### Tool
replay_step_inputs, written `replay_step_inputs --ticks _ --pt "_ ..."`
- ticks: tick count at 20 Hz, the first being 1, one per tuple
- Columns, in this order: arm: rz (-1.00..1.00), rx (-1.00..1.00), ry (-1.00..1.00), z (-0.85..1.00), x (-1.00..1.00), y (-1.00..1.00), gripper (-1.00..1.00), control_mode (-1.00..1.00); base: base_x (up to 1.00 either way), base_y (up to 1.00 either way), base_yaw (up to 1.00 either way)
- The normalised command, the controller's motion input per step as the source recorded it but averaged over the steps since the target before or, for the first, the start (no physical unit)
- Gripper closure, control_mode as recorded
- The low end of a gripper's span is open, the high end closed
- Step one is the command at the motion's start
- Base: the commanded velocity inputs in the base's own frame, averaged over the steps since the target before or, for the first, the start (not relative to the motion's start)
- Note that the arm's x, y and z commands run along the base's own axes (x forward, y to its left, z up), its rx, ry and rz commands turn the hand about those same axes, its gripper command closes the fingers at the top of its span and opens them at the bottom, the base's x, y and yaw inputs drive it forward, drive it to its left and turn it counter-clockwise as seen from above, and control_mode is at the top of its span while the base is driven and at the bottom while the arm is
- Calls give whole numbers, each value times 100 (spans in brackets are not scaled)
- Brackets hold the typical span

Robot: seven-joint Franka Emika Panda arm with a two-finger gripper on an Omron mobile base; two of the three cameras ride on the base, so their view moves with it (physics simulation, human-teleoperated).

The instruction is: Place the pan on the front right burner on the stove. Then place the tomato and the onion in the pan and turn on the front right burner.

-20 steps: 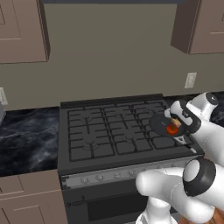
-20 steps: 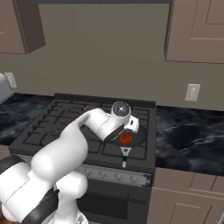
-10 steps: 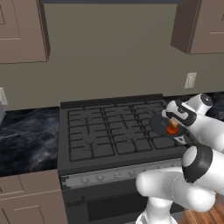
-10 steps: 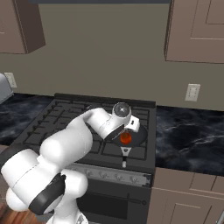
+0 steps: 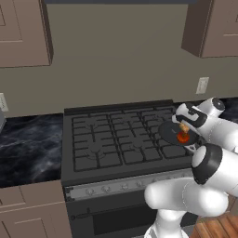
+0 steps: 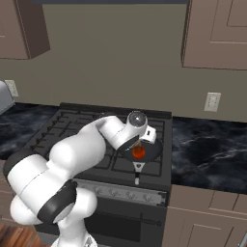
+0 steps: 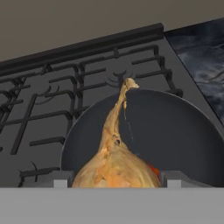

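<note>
Hand (image 7: 111,181) clamped on the onion (image 7: 114,162), a tan bulb with a thin pointed tip, just above the pan (image 7: 175,131). Round dark pan on the front right burner (image 6: 144,159) of the stove (image 5: 102,139), with the small red tomato (image 6: 139,152) inside.

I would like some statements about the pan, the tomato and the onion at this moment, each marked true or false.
1. The pan stands on the stove's front right burner. True.
2. The tomato lies on the counter beside the stove. False: it is inside the pan.
3. The onion is between the jaws of the gripper, above the pan. True.
4. The onion's pointed tip faces the camera on the hand. False: it points away, toward the pan's far rim.
5. The pan's handle points toward the wall. False: it points to the stove's front edge.
</note>
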Motion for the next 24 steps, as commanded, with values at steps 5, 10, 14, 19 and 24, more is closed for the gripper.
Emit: replay_step_inputs --ticks 5,10,14,19,24 --pt "0 0 0 -11 23 -5 100 -100 0 0 0" --pt "0 0 0 -18 22 -4 100 -100 0 0 0" --pt "0 0 0 -16 15 -5 100 -100 0 0 0" --pt "0 0 0 -9 3 -2 100 -100 0 0 0" --pt "0 0 0 -9 0 0 100 -100 0 0 0"
